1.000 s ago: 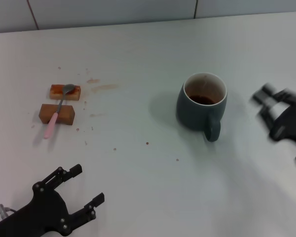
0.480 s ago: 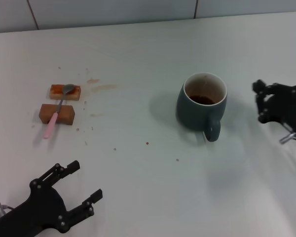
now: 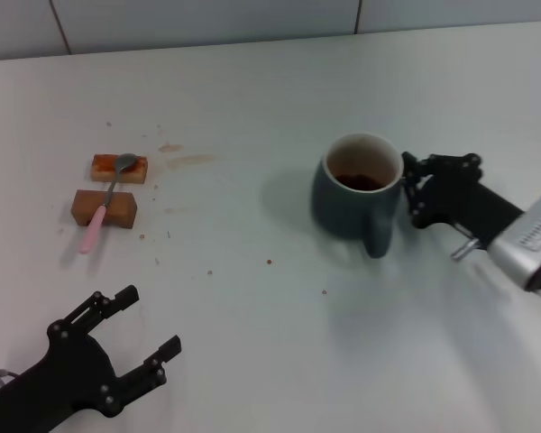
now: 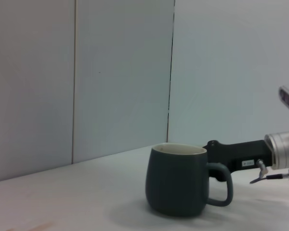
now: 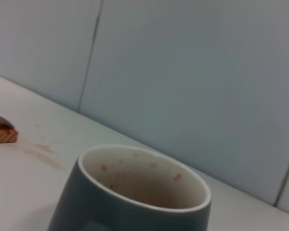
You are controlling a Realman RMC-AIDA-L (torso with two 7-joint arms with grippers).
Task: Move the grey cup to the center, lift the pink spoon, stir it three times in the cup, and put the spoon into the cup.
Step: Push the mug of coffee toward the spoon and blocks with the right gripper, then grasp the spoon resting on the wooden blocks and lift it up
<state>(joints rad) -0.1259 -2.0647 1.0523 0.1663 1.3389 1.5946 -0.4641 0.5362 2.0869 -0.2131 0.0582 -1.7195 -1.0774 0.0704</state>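
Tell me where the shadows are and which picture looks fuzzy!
Head view: the grey cup throws a soft shadow to its left on the table, and the right hand beside it darkens the table below; the left hand looks sharp. Left wrist view: a faint shadow sits under the cup, edges crisp. Right wrist view: the close-up cup rim looks soft and fuzzy.

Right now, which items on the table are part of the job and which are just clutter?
Job:
- grey cup, right of centre, dark liquid inside
- pink spoon, far left, lying across the blocks
- right hand, against the cup's right side
- left hand, idle, open, near front left

Lying about:
- two brown blocks under the spoon
- brown stains and crumbs beside them
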